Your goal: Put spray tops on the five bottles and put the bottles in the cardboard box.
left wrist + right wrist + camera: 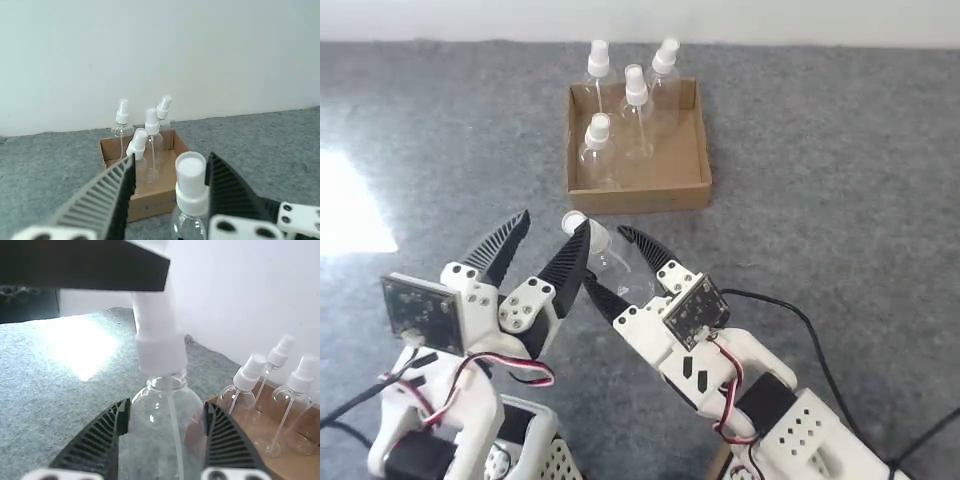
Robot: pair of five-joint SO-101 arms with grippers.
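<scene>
Grey table (840,200); box (638,197) holds four topped bottles (597,150); right claw (605,258) grips fifth bottle (623,278).

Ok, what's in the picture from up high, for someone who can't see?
Two robot arms meet at one clear bottle: the right arm's jaws clasp its body, the left arm's open jaws sit at its white spray top. Beyond, four capped bottles stand in a cardboard box.
</scene>
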